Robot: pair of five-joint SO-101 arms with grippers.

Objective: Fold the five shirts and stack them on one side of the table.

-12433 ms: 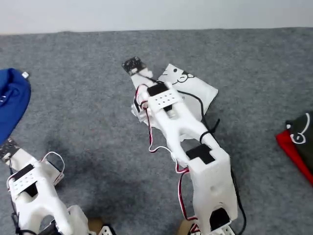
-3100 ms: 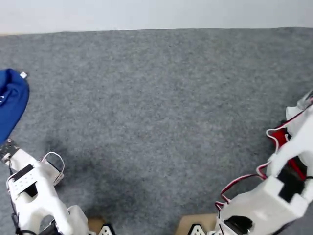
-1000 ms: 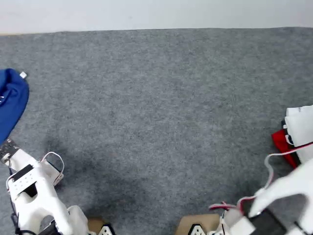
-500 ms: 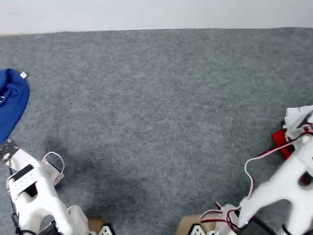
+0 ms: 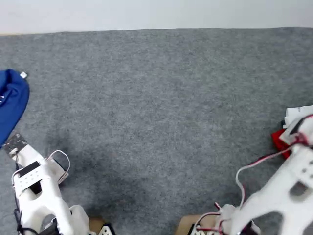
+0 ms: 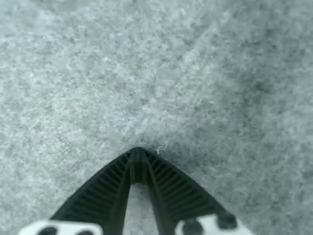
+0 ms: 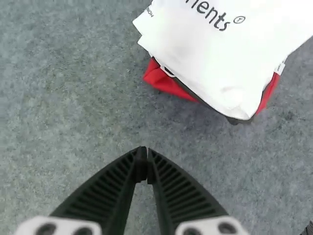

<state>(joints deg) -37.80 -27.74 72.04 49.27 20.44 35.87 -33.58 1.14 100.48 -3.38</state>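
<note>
A folded white shirt (image 7: 234, 54) with dark print lies on top of a folded red shirt (image 7: 168, 83) and a dark layer, stacked at the table's right edge (image 5: 293, 120). My right gripper (image 7: 142, 159) is shut and empty over bare carpet, a short way from the stack. A blue shirt (image 5: 11, 103) lies bunched at the left edge. My left gripper (image 6: 138, 155) is shut with nothing in it, close above the grey carpet near the front left; its arm (image 5: 34, 188) stands just short of the blue shirt.
Grey carpet (image 5: 156, 107) covers the whole table. A pale wall strip (image 5: 156, 14) runs along the far edge. The right arm's white body (image 5: 283, 196) with red and white cables stands at the front right corner.
The right arm has swung right to the stack and then lifted, leaving the white shirt on top. The left arm has shifted slightly right and forward.
</note>
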